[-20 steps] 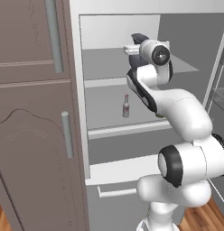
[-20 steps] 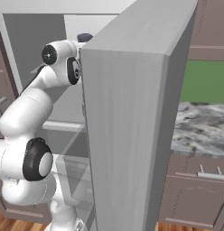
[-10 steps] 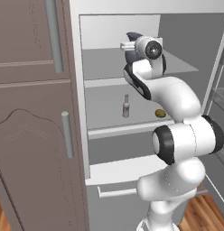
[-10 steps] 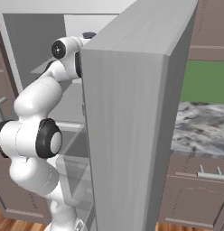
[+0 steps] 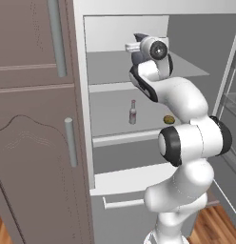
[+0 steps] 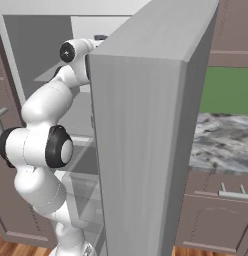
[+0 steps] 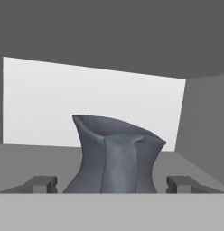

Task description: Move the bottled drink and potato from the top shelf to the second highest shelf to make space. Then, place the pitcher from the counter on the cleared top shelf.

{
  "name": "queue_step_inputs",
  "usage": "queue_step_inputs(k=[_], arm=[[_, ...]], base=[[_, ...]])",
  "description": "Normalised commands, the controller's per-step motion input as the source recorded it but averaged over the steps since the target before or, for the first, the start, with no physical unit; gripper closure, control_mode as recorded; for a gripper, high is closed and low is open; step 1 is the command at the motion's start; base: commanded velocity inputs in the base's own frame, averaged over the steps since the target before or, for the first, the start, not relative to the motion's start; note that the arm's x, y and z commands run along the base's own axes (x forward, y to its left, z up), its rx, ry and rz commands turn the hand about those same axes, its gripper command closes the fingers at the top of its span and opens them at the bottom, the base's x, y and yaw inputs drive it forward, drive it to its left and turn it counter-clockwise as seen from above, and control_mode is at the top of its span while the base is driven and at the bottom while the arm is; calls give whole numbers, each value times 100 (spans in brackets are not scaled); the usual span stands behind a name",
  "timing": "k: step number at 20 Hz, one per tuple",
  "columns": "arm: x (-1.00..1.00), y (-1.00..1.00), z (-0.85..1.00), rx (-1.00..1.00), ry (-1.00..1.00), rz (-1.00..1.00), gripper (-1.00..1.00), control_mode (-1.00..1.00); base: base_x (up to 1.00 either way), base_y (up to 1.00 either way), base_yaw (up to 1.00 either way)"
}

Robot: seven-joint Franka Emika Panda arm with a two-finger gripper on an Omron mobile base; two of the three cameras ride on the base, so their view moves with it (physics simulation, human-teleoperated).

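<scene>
1 pitcher, 1 bottle, 1 potato

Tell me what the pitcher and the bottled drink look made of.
Pitcher: matte dark blue-grey with faceted walls and no shine, probably ceramic or stoneware. Bottled drink: pale grey body, dark cap, red-and-white label, possibly glass, too small to be sure.

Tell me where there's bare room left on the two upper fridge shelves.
The top shelf is bare left of the pitcher. On the second highest shelf, room lies left of the bottled drink and between it and the potato.
</scene>
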Motion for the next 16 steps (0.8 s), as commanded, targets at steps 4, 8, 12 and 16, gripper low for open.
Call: queue_step_inputs(k=[4,8,12,16], arm=[[0,12,-8,-9,1,0,-100,-100],[0,21,-8,-9,3,0,-100,-100],[0,19,-7,-7,4,0,-100,-100],[0,14,-7,-4,2,0,-100,-100]], base=[[0,0,0],[0,0,0],[0,0,0],[0,0,0]])
